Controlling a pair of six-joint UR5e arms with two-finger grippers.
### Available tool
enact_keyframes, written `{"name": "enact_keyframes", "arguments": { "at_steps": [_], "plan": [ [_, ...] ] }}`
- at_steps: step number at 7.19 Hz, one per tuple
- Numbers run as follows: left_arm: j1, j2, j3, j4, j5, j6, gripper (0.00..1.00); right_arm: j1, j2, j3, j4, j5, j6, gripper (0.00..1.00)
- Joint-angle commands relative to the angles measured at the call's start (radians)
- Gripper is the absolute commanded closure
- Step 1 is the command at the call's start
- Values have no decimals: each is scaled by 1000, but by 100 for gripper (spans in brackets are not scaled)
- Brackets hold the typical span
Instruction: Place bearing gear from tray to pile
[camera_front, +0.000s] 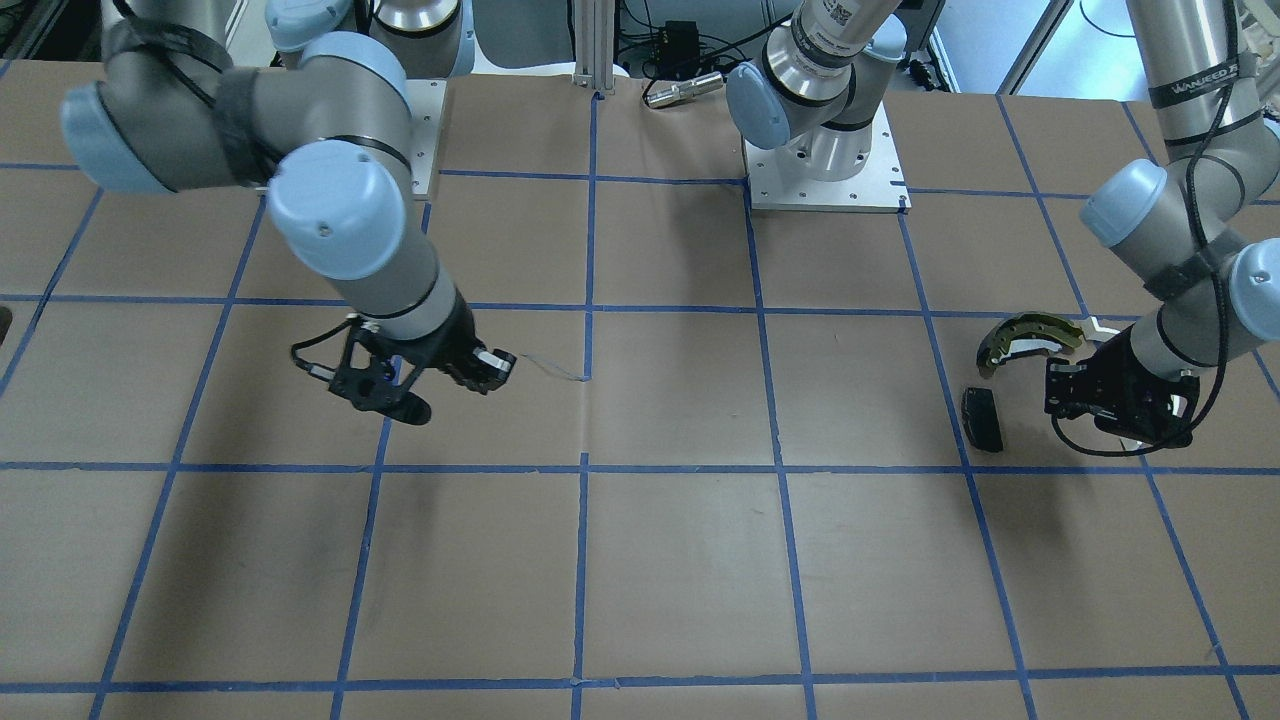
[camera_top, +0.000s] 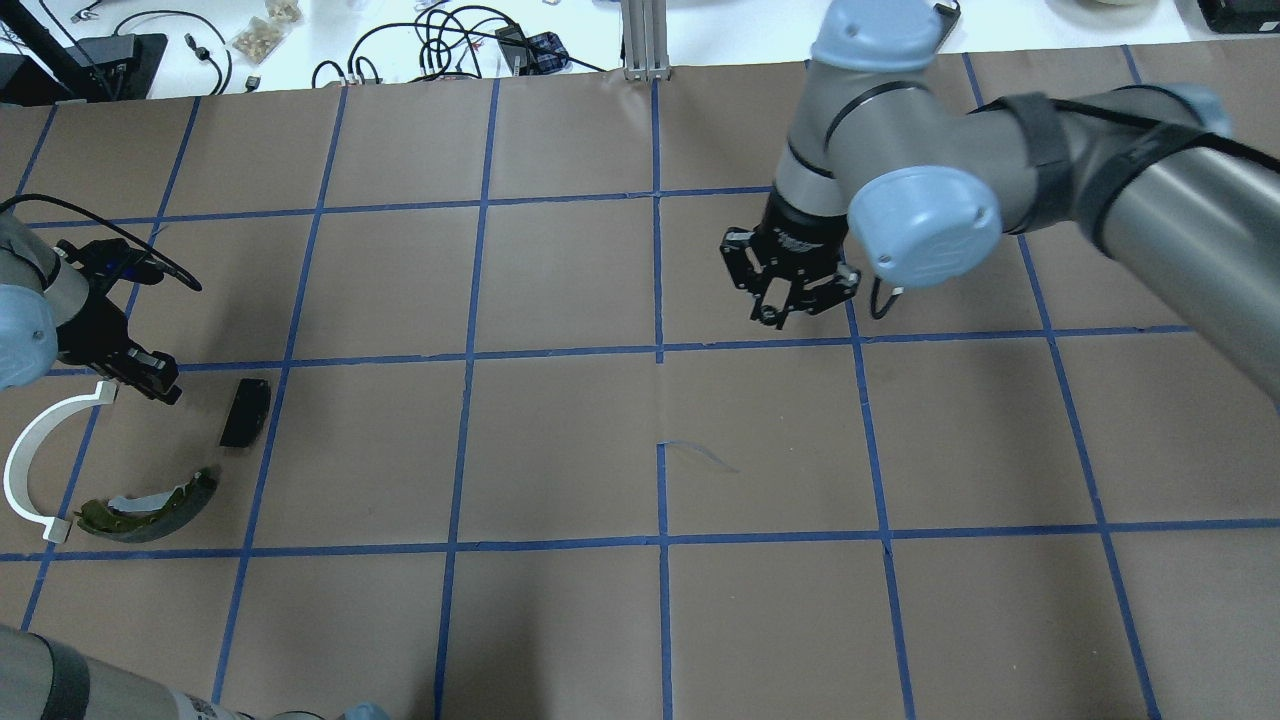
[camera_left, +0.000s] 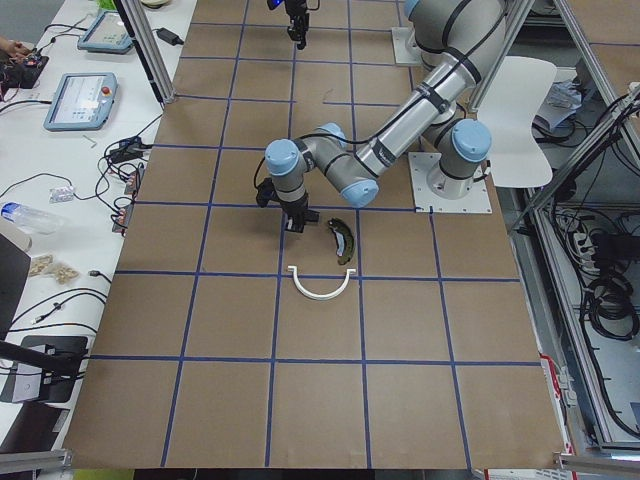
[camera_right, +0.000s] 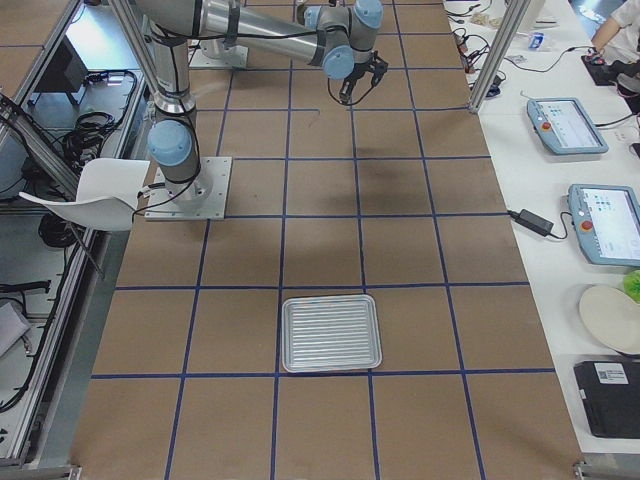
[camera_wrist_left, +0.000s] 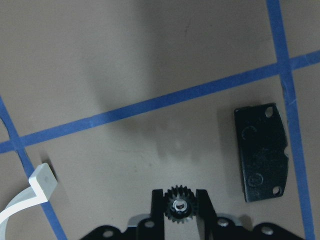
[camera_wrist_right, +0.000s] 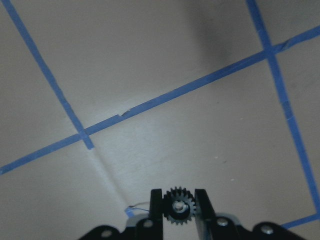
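We had the left gripper (camera_wrist_left: 180, 199) pinching a gear (camera_wrist_left: 180, 206) over the pile (camera_top: 150, 505), not yet released; the right gripper (camera_wrist_right: 179, 199) pinched a second gear (camera_wrist_right: 179, 206) well away.

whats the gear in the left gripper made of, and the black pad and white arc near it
Bearing gear: looks like dark metal, matte teeth, shiny bore; could be plastic.
Black pad: matte, corner holes, likely coated metal.
White arc: smooth, uniform white, likely plastic.

Silver-grey arms (camera_front: 385, 255) with pale-blue joint caps (camera_front: 325, 205), black cable straps (camera_front: 235, 125), looping black cables and black end effectors (camera_top: 775, 318).
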Motion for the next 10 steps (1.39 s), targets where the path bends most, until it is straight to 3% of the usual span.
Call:
{"name": "enact_keyframes", "arguments": {
  "at_steps": [1, 3, 4, 6, 7, 8, 9, 10],
  "plan": [
    [1, -35, -4, 4, -3, 4, 100, 109, 101, 0, -130, 78, 251, 84],
    [2, -38, -19, 4, -1, 4, 100, 133, 154, -2, -135, 90, 367, 82],
    [10, -37, -27, 4, 2, 7, 100, 133, 174, -2, -137, 122, 365, 73],
    [36, -38, -30, 4, 4, 7, 100, 157, 180, 6, -148, 80, 365, 12],
    [36, -40, -30, 4, 5, 2, 76, 156, 177, 3, -148, 78, 365, 0],
    [36, -41, -30, 4, 5, 2, 47, 154, 171, -8, -155, 68, 356, 0],
    [36, -43, -30, 2, 5, 1, 30, 148, 144, -46, -175, -5, 329, 0],
    [36, -43, -30, 2, 5, -1, 24, 128, 104, -96, -160, -33, 246, 0]
  ]
}}
